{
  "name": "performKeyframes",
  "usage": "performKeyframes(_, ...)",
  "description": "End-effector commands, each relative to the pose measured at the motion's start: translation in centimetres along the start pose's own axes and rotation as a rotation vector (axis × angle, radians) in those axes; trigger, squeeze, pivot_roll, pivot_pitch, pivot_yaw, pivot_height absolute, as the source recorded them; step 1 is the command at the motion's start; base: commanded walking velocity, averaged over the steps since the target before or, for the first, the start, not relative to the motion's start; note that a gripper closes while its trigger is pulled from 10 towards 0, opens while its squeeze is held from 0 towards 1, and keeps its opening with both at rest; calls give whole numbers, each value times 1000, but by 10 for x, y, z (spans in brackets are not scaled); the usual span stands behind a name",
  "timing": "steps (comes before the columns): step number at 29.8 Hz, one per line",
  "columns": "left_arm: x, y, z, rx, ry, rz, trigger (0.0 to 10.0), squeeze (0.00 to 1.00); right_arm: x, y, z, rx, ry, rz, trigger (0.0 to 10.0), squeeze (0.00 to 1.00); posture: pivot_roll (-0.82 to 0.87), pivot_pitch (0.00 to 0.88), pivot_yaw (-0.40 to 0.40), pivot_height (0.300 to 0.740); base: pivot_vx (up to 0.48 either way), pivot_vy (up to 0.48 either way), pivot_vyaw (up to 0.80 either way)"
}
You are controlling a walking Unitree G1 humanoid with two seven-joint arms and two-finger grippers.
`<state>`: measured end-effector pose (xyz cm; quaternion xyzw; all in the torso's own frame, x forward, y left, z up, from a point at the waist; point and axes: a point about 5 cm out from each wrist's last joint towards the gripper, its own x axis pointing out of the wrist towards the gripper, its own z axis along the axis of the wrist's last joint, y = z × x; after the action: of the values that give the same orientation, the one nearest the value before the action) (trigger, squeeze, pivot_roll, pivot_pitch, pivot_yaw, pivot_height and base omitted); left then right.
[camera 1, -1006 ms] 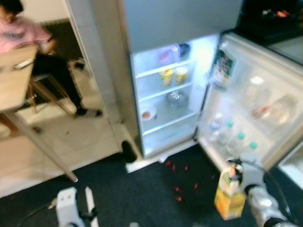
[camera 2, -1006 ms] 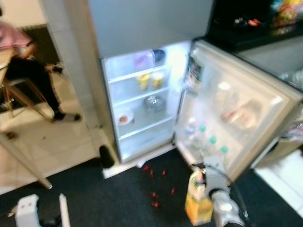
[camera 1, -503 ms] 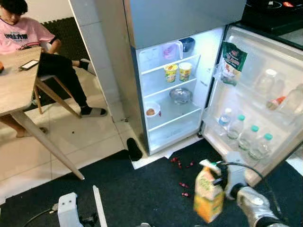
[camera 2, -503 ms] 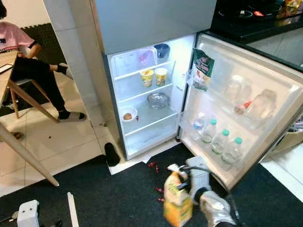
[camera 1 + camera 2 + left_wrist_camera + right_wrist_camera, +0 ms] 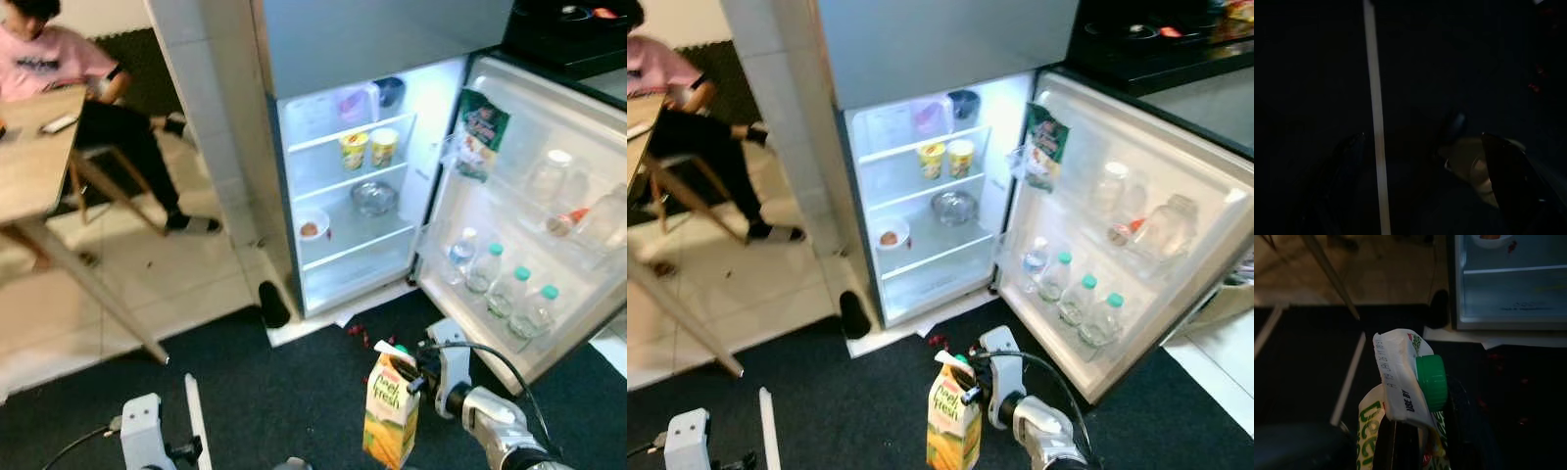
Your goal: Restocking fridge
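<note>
At far left a person in a pink shirt (image 5: 51, 61) sits at a pale wooden desk (image 5: 29, 166) on the tiled floor. Low down, the left gripper (image 5: 147, 443) hangs idle above the dark carpet (image 5: 245, 392); whether its jaws are apart or together cannot be told. In the middle stands the silver fridge (image 5: 372, 39), its lower compartment open and lit, with two yellow cups (image 5: 367, 147) on one shelf, a glass bowl (image 5: 372, 198) below them and a small white dish (image 5: 312, 229) beside it. Before the fridge, the right gripper (image 5: 416, 377) has its jaws clamped on the top of an orange-and-white juice carton with a green cap (image 5: 389, 411), held above the carpet. To the right, the open door (image 5: 549, 206) carries clear green-capped bottles (image 5: 509, 294).
</note>
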<state>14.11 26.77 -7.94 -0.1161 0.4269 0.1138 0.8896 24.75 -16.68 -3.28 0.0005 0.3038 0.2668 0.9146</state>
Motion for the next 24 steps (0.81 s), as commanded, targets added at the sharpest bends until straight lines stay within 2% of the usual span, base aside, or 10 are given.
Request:
performKeyframes(1, 1, -7, -7, 2, 21, -13, 10000, 0, -2, -1, -8, -25, 42, -41, 10000, 0, -61, 74, 16, 740, 0, 0, 0)
performKeyframes(7, 1, -13, -13, 9, 32, -25, 10000, 0, -10, -5, -31, -22, 149, -158, 10000, 0, -42, 62, 15, 740, 0, 0, 0)
performKeyframes(12, 1, -16, -16, -14, 35, -19, 10000, 0, -27, -11, -60, 41, 256, -286, 10000, 0, -26, 28, 18, 740, 0, 0, 0)
performKeyframes(18, 1, -17, -17, -31, 39, -3, 10000, 0, -35, -14, -73, 83, 304, -369, 10000, 0, -14, 0, 22, 740, 0, 0, 0)
performKeyframes(20, 2, -18, -16, -34, 37, 0, 10000, 0, -39, -17, -76, 51, 331, -410, 10000, 0, -12, 0, 23, 740, 0, 0, 0)
performKeyframes(24, 2, -19, -17, -24, 40, 10, 10000, 0, -43, -22, -78, 59, 345, -467, 10000, 0, -11, 0, 22, 740, 0, 0, 0)
